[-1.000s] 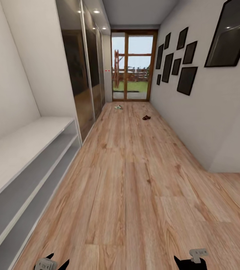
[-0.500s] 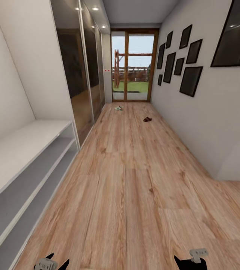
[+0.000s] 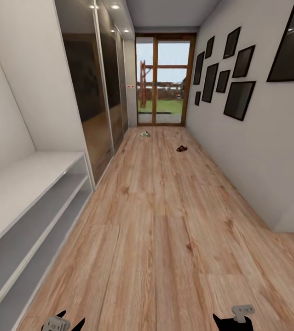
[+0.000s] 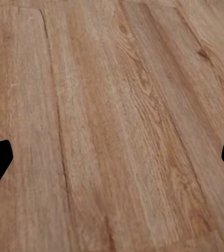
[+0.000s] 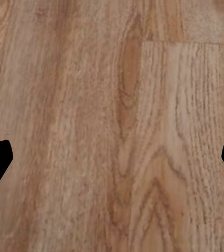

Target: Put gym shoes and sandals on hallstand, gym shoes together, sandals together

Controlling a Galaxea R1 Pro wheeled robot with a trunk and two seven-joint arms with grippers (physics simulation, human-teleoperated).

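Where wood-grain plank corridor floor [image 3: 165, 220] runs, small gym shoe [image 3: 145, 134], brown sandal [image 3: 181, 148], both jaws spread empty.

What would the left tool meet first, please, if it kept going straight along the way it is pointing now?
Most likely the wooden floor. The left wrist view looks along the open left tool onto bare planks, with nothing between its fingers and the boards. How far off the floor lies cannot be told from the picture.

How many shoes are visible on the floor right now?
2. A pale gym shoe lies far down the corridor near the glass door; a brown sandal lies nearer, towards the right wall. Both are tiny, so each could be a pair; the others may be hidden.
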